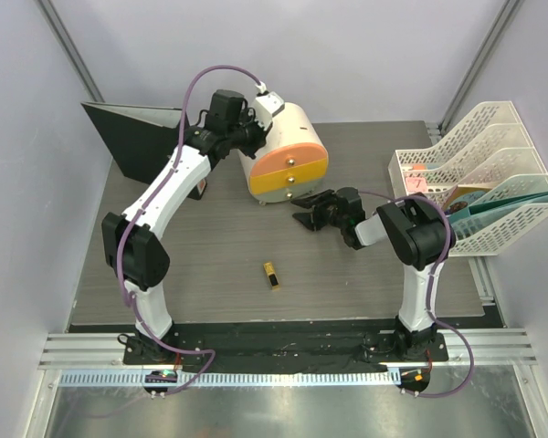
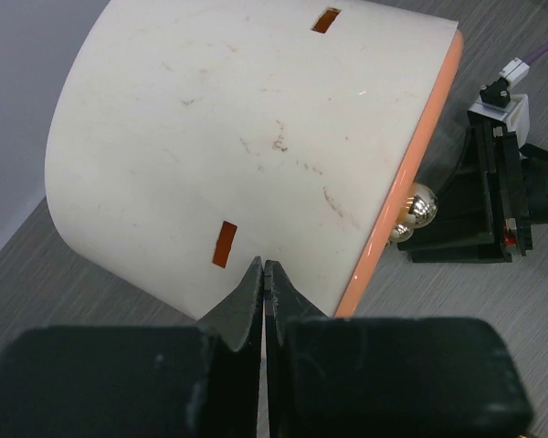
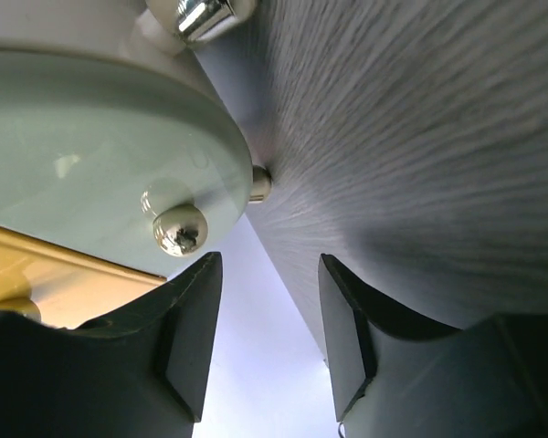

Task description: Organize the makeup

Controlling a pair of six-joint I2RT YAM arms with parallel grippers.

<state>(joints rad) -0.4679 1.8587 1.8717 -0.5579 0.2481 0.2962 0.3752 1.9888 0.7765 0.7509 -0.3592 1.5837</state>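
Observation:
One piece of makeup shows, a black-gold lipstick lying on the table in front of the arms, apart from both grippers. A cream-and-orange cylindrical box lies on its side at the back. My left gripper is shut with nothing in it, its tips against the box's cream wall. My right gripper is open at the box's front, low by the table. In the right wrist view its jaws hold nothing, and a silver drawer knob sits just beyond the left finger.
A white file organiser with papers stands at the right edge. A black folder stand is at the back left. Three silver knobs show on the box's front. Grey walls close in both sides.

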